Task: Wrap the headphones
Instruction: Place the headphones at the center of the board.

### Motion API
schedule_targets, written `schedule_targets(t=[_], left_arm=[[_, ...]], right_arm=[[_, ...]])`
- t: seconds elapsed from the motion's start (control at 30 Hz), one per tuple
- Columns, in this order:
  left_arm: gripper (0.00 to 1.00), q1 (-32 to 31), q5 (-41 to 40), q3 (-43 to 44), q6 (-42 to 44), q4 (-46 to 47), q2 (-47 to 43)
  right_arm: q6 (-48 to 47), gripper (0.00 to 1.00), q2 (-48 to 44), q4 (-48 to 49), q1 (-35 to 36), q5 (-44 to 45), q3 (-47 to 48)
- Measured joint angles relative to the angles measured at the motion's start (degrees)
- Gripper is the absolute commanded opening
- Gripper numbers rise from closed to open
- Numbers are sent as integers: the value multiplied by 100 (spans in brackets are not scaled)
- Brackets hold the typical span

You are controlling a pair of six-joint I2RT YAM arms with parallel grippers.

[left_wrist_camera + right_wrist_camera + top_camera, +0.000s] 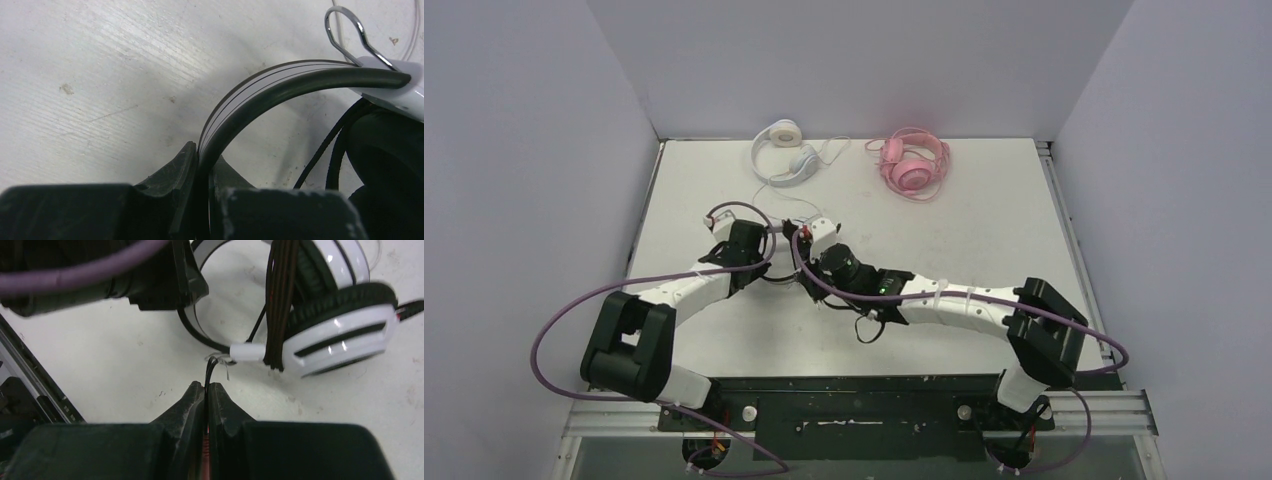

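The black-and-white headphones lie mid-table between my two arms. My left gripper is shut on their black-and-white headband, with a black ear pad to its right. My right gripper is shut on the thin black cable, just below the white slider of the headband. Several turns of cable are wound around the headset beside the white ear cup. The all-white headphones and the pink headphones rest at the far edge of the table.
The white headset's thin cable trails toward the middle of the table. Purple arm cables loop out at left and right. White walls enclose the table on three sides. The left arm's wrist sits close above the held headset.
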Motion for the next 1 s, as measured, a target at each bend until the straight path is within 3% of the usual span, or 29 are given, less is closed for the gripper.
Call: schedule_targets(t=[0.43, 1.0], left_arm=[[0, -586, -260, -195, 382, 264, 50], [0, -608, -59, -721, 348, 662, -98]], right_arm=[[-601, 0, 1565, -1213, -769, -1805, 1963], [-597, 0, 3075, -2061, -1047, -2549, 3215]])
